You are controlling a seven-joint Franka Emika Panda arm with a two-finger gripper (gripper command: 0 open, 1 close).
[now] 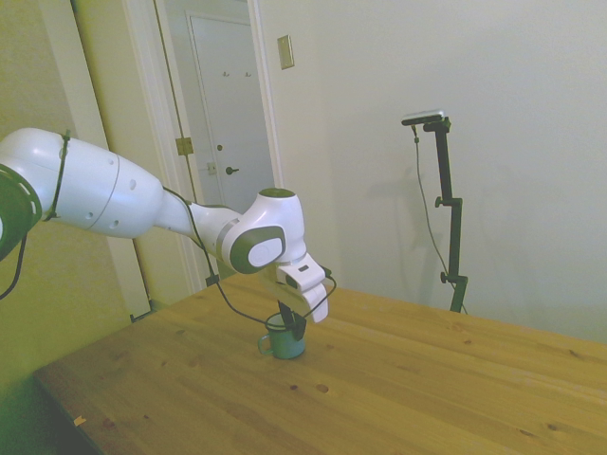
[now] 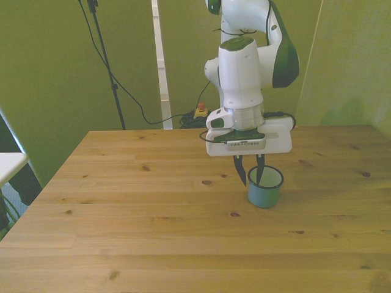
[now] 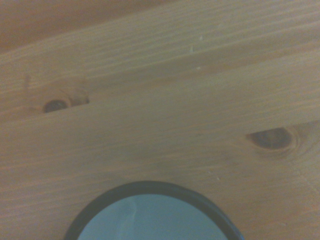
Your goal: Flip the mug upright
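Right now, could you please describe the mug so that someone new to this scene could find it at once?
Start at the wooden table and follow the white arm down to its gripper. Directly beneath stands the mug, upright with its mouth open upward. It is the only object on the wood, small, teal-blue and cylindrical, with a dark rim and the dark fingers straddling its wall.

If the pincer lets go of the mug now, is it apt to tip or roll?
Probably not: the mug stands upright, mouth up, on the flat table. It looks rigid and smooth, so the pincer straddling its rim may slip.
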